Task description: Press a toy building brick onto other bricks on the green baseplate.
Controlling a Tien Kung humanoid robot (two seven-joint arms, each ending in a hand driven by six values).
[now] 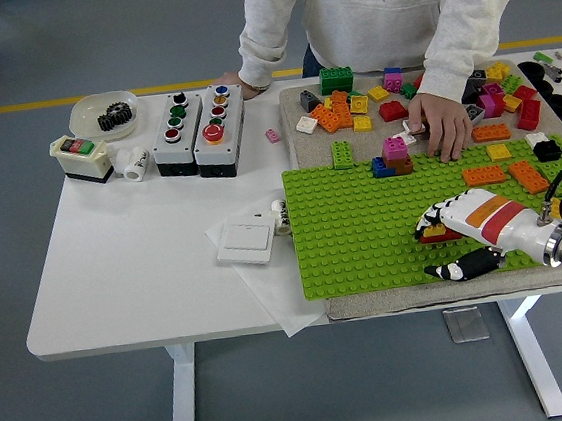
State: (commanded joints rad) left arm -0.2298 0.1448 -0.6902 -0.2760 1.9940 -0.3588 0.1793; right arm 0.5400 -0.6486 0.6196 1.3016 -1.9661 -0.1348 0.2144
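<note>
The green baseplate (363, 227) lies on a beige mat at the right of the table. My right hand (443, 244) rests low on the plate near its front right. Its fingers (431, 221) lie over a red brick (441, 236) and the thumb (460, 269) is spread below it. Whether it grips the brick I cannot tell. A small stack of pink, blue and brown bricks (393, 156) stands at the plate's far edge, with a green brick (342, 154) to its left. A person's hand (441, 125) rests next to the stack. The left arm is out of view.
Several loose bricks (351, 108) lie on the mat behind the plate, and orange ones (507, 177) at its right. Two button boxes (197, 131), a bowl with a gear (103, 116), a switch box (81, 157) and a white wall switch (245, 242) are on the left.
</note>
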